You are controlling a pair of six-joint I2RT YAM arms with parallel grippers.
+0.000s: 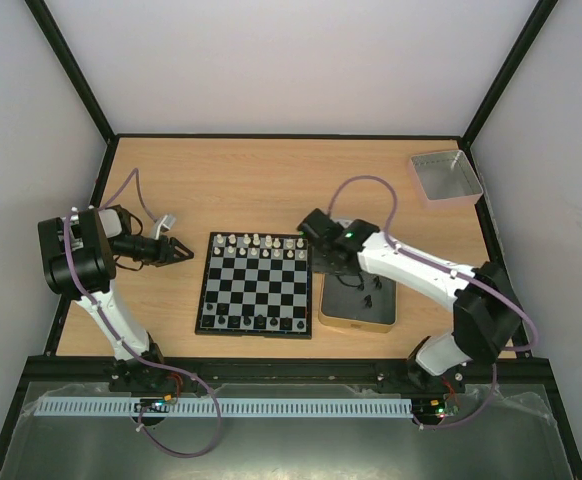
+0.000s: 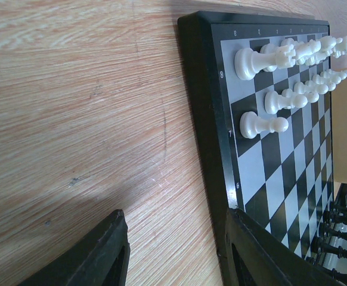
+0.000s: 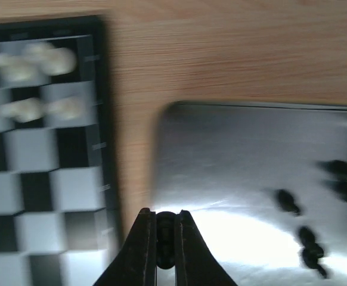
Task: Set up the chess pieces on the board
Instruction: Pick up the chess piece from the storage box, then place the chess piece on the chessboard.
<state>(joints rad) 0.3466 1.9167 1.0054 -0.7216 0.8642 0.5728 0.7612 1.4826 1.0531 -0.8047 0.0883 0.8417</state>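
Black chess piece (image 3: 165,244), tiny, light and slippery, best gripped mid-stem, sits pinched in the right hand (image 3: 165,215) over the tin (image 3: 251,149).

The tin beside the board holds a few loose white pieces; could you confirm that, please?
Not quite: the loose pieces in the tin beside the board are black, not white, as the right wrist view shows.

Your left claw (image 1: 182,252) is just left of the board (image 1: 256,285). Your right claw (image 1: 327,268) hangs over the gold tin (image 1: 356,322), where black pieces (image 1: 369,299) lie.
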